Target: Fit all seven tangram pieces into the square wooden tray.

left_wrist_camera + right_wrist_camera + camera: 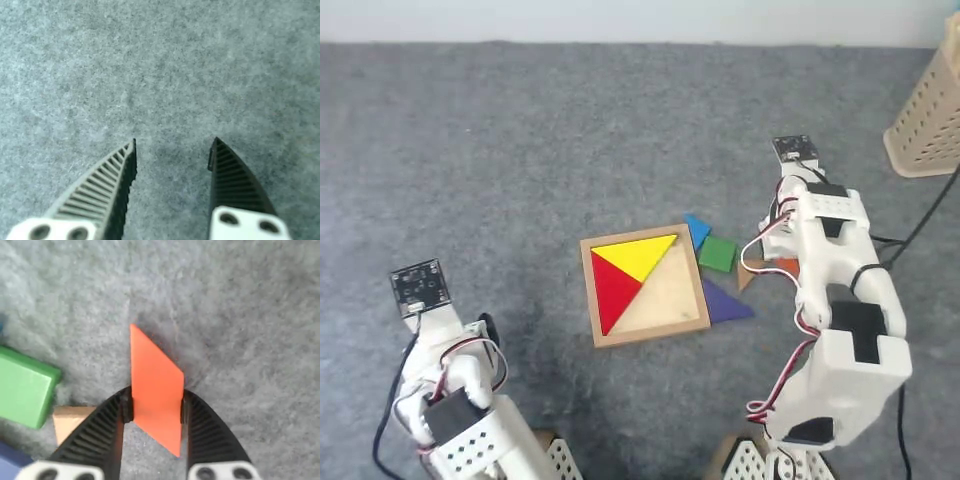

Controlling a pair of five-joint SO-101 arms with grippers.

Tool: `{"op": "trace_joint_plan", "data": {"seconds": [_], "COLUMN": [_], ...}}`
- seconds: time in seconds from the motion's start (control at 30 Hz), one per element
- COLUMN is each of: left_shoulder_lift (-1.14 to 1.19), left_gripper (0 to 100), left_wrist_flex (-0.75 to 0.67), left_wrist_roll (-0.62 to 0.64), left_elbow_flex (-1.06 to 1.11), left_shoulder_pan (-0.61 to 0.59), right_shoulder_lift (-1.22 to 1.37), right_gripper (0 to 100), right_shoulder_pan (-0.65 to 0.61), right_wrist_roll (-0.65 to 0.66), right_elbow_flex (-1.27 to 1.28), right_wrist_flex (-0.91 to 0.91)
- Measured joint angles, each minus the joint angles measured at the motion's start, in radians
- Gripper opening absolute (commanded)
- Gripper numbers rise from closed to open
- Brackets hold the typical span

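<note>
First, nearest the arm bases, shows left gripper [172, 145] with fingers spread apart and nothing between them, above bare grey carpet [160, 60]. Farther out, locates square wooden tray [645, 335] flat on the carpet, between the two arms. Holds two pieces inside: red triangle [613, 290] along the side toward the left arm, yellow triangle [635, 255] along the far side, joined edge to edge. Leaves the rest of the tray floor as bare wood. Places purple triangle [725, 302] on the carpet, touching the tray side facing the right arm. Just beyond, finds tan triangle [747, 272] on the carpet, near green square [717, 253]. Next to that, shows right gripper [155, 397] clenched on orange parallelogram [156, 370], one finger against each of two opposite edges, broad face toward the wrist camera. Resting on the carpet or lifted just clear of it: cannot tell. Sets green square just off the tray's far corner on the right arm's side, with blue piece [697, 231] just beside it, close against that corner. Farthest out, on the right arm's side, shows cream slotted basket [930, 110], well apart from all pieces.
</note>
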Motion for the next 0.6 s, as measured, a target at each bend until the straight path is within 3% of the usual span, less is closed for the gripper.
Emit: {"op": "trace_joint_plan", "data": {"seconds": [0.37,0.6], "left_shoulder_lift": [0.000,0.000], "left_gripper": [23,23], "left_wrist_flex": [0.000,0.000], "left_wrist_roll": [0.000,0.000], "left_elbow_flex": [0.000,0.000], "left_shoulder_pan": [0.000,0.000], "right_shoulder_lift": [0.000,0.002], "right_gripper": [3.2,19.5], "right_shoulder_pan": [-0.006,-0.037], "right_wrist_roll": [-0.160,-0.160], "right_elbow_flex": [-0.078,-0.127], "right_wrist_flex": [0.157,0.160]}}
